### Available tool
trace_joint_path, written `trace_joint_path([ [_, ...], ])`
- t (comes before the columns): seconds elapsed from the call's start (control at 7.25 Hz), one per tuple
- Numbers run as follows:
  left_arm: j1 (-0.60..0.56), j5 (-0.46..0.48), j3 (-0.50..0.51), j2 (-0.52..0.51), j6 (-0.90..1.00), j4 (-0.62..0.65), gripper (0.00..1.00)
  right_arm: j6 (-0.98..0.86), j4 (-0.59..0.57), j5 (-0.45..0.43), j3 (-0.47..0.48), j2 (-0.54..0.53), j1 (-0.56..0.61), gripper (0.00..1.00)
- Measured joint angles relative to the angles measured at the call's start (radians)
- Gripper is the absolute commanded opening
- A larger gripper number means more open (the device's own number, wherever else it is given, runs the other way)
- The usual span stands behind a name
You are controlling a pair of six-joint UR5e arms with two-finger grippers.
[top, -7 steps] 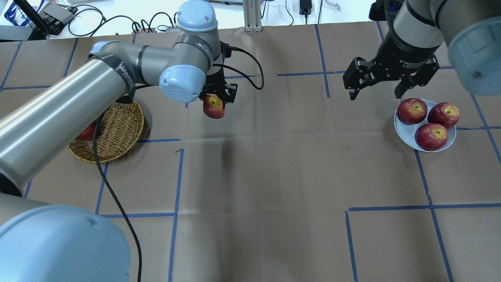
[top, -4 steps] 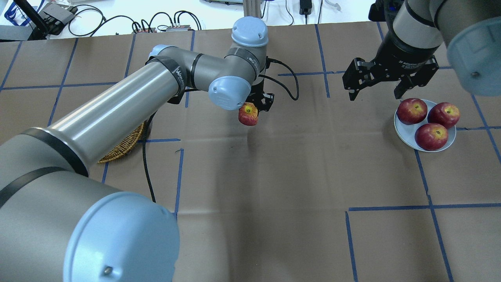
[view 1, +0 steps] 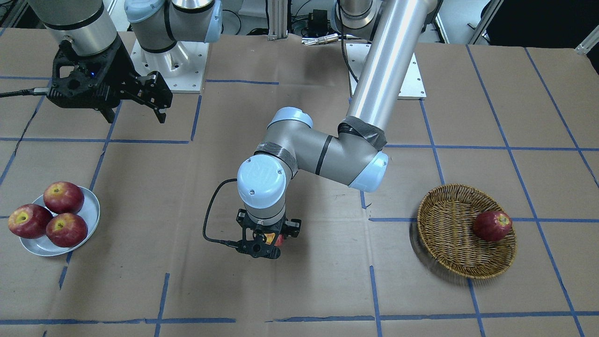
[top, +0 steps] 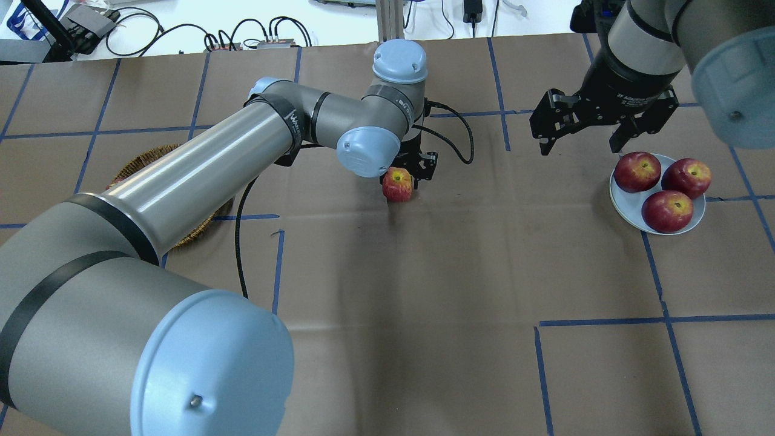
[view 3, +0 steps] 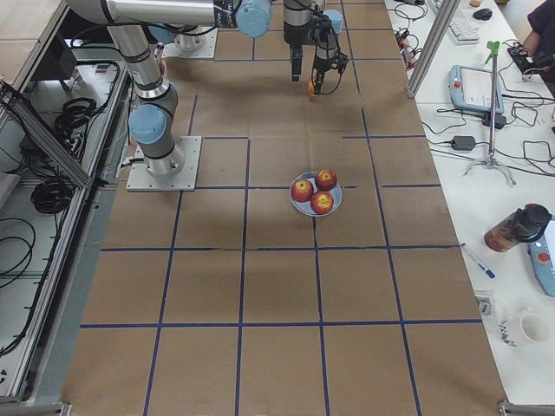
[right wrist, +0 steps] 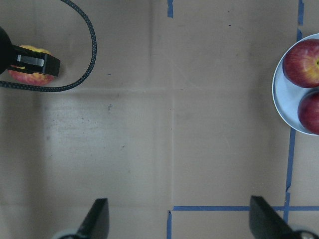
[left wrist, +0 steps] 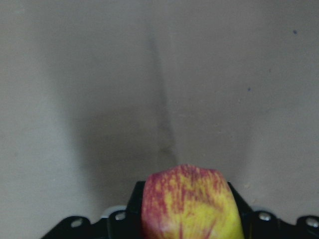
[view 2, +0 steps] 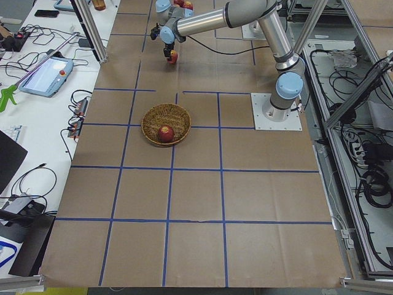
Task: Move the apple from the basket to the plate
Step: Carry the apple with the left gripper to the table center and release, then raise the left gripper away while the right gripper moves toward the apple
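My left gripper (top: 401, 179) is opening to let go of the apple (top: 398, 185), red with a broad yellow streaked patch, low over the middle of the table. The apple also shows in the left wrist view (left wrist: 192, 204), between the jaws. The wicker basket (view 1: 447, 234) lies to the robot's left and is partly hidden under my left arm in the overhead view (top: 140, 161). The pale plate (top: 629, 207) lies to the robot's right with three red apples (top: 637, 171) on it. My right gripper (top: 580, 147) is open and empty, hovering just behind the plate.
One evenly dark red apple (view 1: 491, 225) lies in the basket. A black cable (top: 451, 136) loops off the left wrist. Blue tape lines cross the brown paper table cover. Cables and boxes lie beyond the table's far edge.
My left arm has carried the apple to the right, away from the basket and toward the table's middle, and a little lower. The right gripper has not moved.
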Motion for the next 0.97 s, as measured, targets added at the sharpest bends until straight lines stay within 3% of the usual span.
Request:
trace_joint_path([
  [0.41,0.028,0.006,0.020,0.085,0.010,-0.063,0.99,0.000,0.000,0.000,0.001,0.000,0.000,1.00],
  [0.97,0.243,0.009,0.018,0.448,0.189,-0.438,0.99,0.001,-0.004,0.002,-0.007,0.005,0.000,1.00],
])
